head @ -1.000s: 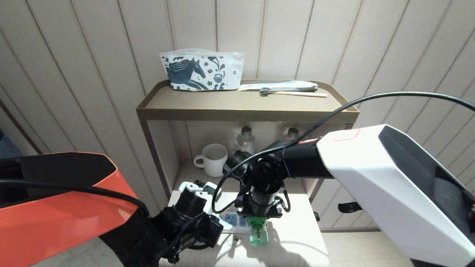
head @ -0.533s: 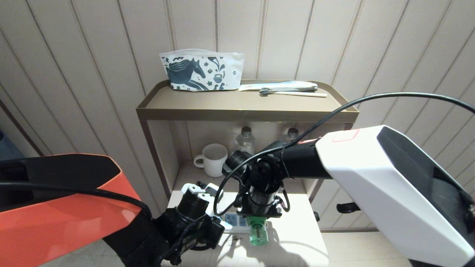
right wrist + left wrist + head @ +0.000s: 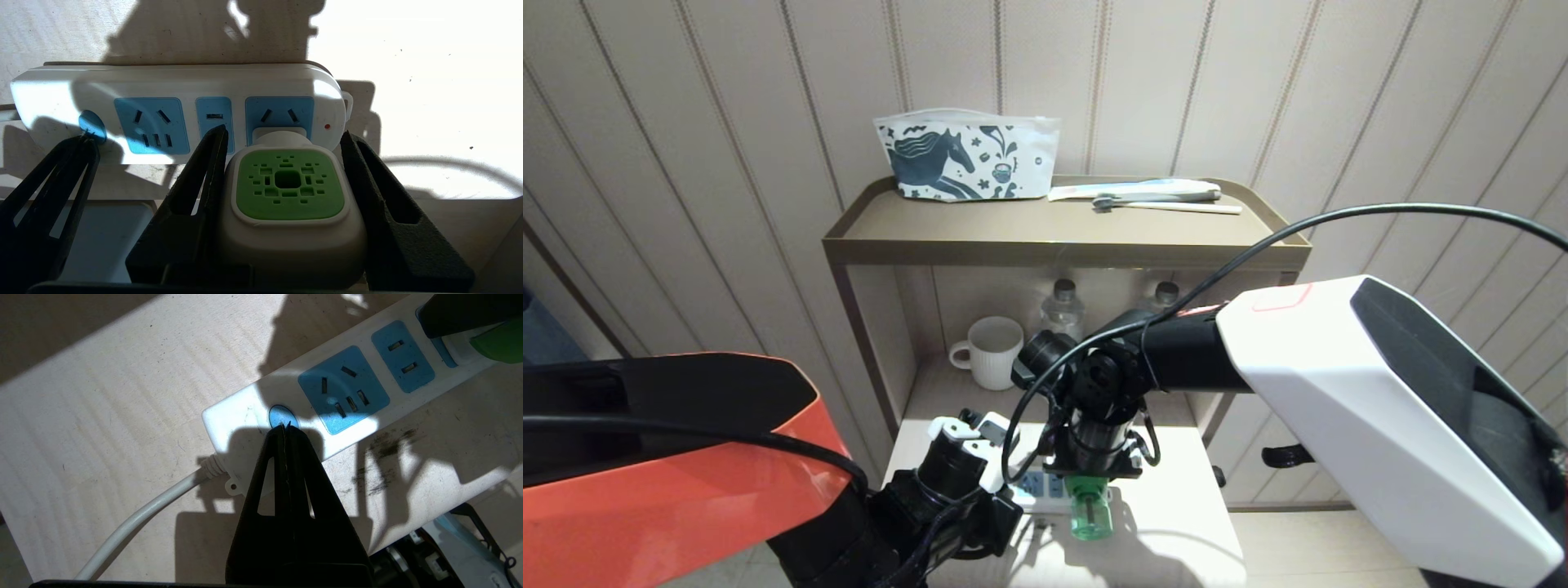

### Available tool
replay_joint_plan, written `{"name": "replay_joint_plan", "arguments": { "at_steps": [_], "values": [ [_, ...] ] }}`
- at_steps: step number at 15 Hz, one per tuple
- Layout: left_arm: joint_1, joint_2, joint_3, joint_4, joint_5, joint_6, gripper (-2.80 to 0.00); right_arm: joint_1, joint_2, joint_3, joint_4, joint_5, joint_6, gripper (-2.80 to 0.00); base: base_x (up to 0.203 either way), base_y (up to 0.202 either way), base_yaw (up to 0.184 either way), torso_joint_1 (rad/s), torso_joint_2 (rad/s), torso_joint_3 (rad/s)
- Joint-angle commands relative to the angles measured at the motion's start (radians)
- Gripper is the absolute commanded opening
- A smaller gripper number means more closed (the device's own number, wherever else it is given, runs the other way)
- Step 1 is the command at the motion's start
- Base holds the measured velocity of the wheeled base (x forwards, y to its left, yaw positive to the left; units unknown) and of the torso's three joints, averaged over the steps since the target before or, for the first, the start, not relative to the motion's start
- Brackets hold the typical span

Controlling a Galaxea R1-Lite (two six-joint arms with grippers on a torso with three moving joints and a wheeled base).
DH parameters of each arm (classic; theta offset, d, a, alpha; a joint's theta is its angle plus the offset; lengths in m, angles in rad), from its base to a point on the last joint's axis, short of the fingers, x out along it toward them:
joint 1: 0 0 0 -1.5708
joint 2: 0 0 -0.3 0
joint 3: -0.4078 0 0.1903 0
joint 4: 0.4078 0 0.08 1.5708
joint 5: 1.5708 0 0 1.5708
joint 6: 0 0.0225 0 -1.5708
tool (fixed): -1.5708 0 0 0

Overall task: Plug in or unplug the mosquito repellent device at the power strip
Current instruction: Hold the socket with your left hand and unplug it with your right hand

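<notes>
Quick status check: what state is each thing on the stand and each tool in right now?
White-and-green mosquito repellent device: plugged into strip's end socket.
White power strip with blue sockets: flat; other sockets empty; small red light showing.
Left tool: shut, tips at round blue button.
Right tool: straddling device.

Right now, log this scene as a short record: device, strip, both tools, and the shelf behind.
device: mosquito repellent plugged into the end socket of the power strip
right tool: fingers on either side of the device's white head, shut on it
left tool: shut, tip at the strip's round blue button
free sockets: two light-blue faces between button and device
cord: white, leaves the strip at the button end
shelf behind: white mug, two clear bottles
top tray: horse-print pouch, toothbrush
</notes>
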Motion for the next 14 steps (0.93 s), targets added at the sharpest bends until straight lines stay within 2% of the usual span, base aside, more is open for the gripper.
{"name": "replay_joint_plan", "arguments": {
  "at_steps": [1,14],
  "values": [
    [-0.009,0.013,0.002,0.002,0.002,-0.001,-2.8,0.0,-0.011,-0.007,0.007,-0.001,0.003,-2.8,0.0,0.0,0.0,0.0,0.0,0.0],
    [-0.029,0.013,0.0,0.003,0.005,0.005,-2.8,0.002,-0.055,-0.01,0.011,-0.085,-0.051,-2.8,0.0,0.0,0.0,0.0,0.0,0.0]
  ]
}}
